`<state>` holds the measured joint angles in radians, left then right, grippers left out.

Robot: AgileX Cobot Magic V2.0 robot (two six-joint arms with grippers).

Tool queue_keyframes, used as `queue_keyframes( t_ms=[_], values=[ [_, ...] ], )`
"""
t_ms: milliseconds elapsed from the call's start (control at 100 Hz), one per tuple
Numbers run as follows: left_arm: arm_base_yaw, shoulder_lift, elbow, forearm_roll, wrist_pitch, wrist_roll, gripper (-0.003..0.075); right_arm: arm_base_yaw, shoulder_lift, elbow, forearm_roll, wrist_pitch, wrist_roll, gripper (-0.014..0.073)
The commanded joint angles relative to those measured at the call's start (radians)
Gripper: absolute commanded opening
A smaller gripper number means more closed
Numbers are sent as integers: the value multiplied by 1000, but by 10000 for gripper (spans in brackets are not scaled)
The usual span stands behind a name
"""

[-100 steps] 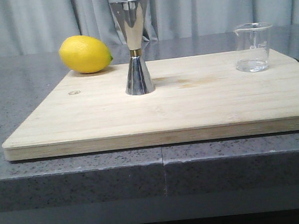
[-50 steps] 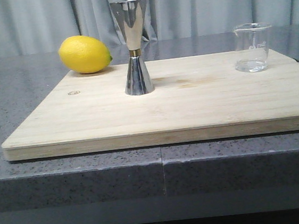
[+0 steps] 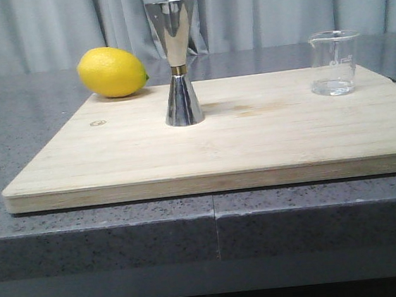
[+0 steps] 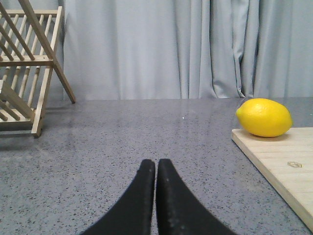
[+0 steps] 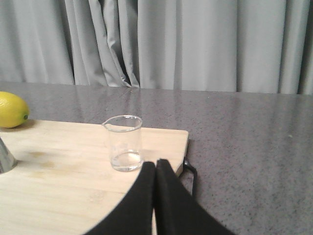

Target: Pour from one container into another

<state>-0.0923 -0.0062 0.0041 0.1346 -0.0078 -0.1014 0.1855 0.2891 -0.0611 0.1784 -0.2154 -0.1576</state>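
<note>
While both containers stand upright on the pale wooden cutting board [image 3: 255, 149], neither is in my grip. Steel hourglass-shaped jigger [image 3: 178, 64] stands mid-board, toward the far edge; small clear glass beaker with a spout [image 3: 334, 63] stands at the far right of the board, well apart from the jigger. Beaker looks empty or nearly so, maybe a thin film at the bottom; can't tell. Jigger's top cup contents can't be seen from here.

Left gripper [image 4: 155, 166]: black fingers pressed together, nothing between them, low over the grey speckled counter [image 3: 25, 124] left of the board. Right gripper [image 5: 155, 169]: fingers likewise closed tight, holding nothing, sitting near side of the beaker, pointing at it.

Step in hand: my call, scene fits two stages, either liquid waiting in one vessel ahead of a pour, or both set back down after one. Pictures don't settle which, so no move to bid. Any grasp would need the fingers parted wide before closing on a vessel; both are smooth and slip-prone.

Yellow lemon [image 3: 113, 71] lies at the far left corner of the board, touching it. Wooden slatted rack [image 4: 27, 68] stands further left on the counter. Grey curtain [image 3: 275, 5] behind.
</note>
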Motion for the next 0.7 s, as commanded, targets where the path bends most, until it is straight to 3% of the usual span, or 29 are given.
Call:
queue_keyframes(
  t_ms=[0,310,690],
  values=[
    [-8,-23,23,-4,-69,-7,-21,-2,-21,11,-86,-104,87,-69],
    [-8,-23,23,-4,-69,-7,-21,-79,-152,96,-86,-89,89,-69],
    [-8,-23,23,-4,-69,-7,-21,-107,-273,96,-91,100,105,-69]
  ],
)
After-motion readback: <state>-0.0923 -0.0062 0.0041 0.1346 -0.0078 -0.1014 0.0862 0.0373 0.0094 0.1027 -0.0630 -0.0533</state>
